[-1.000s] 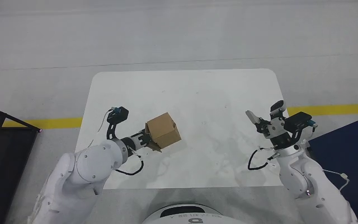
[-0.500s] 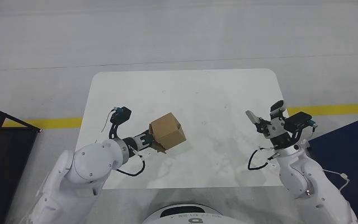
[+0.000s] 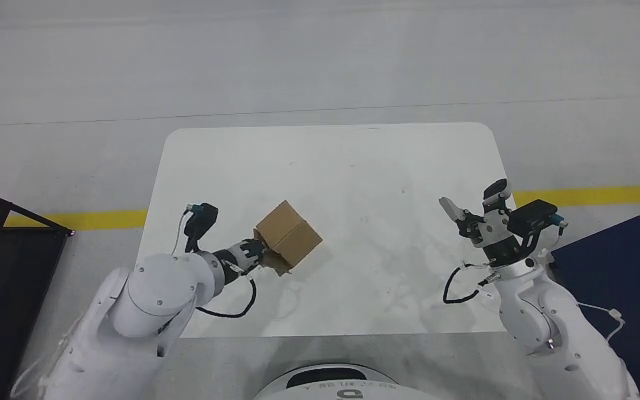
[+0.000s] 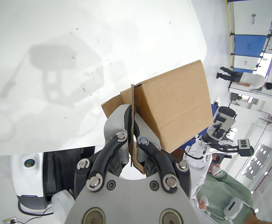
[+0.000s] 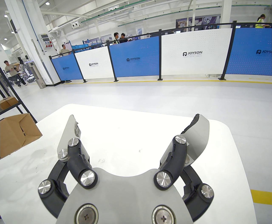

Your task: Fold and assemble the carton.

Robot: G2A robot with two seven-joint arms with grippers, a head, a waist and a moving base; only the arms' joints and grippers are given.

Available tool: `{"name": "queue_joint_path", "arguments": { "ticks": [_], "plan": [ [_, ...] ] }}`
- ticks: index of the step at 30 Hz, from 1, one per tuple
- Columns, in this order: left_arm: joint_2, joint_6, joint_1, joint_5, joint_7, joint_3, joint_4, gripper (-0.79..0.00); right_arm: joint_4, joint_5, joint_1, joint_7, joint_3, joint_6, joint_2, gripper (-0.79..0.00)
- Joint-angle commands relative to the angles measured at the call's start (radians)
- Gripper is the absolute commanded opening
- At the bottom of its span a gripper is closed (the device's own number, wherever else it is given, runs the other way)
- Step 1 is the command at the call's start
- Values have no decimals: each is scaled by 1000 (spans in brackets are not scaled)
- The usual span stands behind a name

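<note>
Industrial hall, factory-type test area: blue-and-white partition panels [image 5: 191,55] on black posts, yellow floor line [image 3: 100,218], smooth grey floor [image 5: 148,95], overhead pipe runs [image 5: 148,12], socket box [image 5: 45,41] on pillar, white desk [image 3: 400,170] standing in open space

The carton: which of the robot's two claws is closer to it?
Left. The left gripper is shut on a flap of the carton. The right gripper is open, well apart from it at the opposite side of the table.
</note>
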Motion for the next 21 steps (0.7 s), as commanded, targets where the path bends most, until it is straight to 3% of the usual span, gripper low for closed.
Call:
{"name": "queue_joint_path", "arguments": {
  "ticks": [1,6,11,21],
  "plan": [
    [18,-2,-2,-62,-2,-18,5,-785,0,0,0,0,0,0,0,0],
    [64,-2,9,-134,-2,-89,12,-785,0,0,0,0,0,0,0,0],
    [101,-2,44,-85,-2,-154,-1,-785,0,0,0,0,0,0,0,0],
    [153,-2,38,-414,-2,-204,25,-785,0,0,0,0,0,0,0,0]
  ]
}}
